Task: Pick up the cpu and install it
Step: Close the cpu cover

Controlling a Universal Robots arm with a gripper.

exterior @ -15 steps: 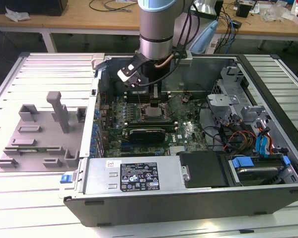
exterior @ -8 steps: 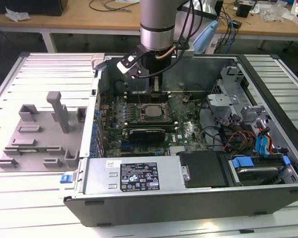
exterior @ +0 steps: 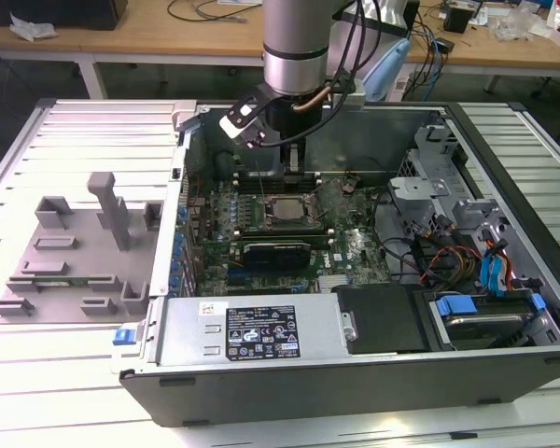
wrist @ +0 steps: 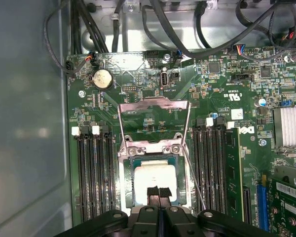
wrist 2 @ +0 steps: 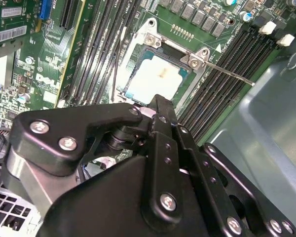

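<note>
The cpu (wrist: 153, 175) is a silvery-white square plate lying flat in the motherboard socket (wrist: 126, 185); it also appears in the second wrist view (wrist 2: 158, 76) and in the exterior view (exterior: 285, 211). The socket's metal load frame (wrist: 154, 106) is swung open and its thin lever (wrist 2: 227, 71) sticks out to one side. My gripper (wrist: 158, 192) hovers over one edge of the cpu with its two black fingertips (wrist: 153, 193) pressed together and nothing between them. In the exterior view the gripper (exterior: 278, 163) hangs inside the case just behind the socket.
Black memory slots (wrist: 91, 173) flank the socket on both sides. A green expansion card (exterior: 275, 250) lies in front of the socket. Cables (exterior: 429, 252) and drive bays (exterior: 485, 308) fill the case at the exterior view's right. A grey fixture tray (exterior: 75, 252) stands outside the case on the left.
</note>
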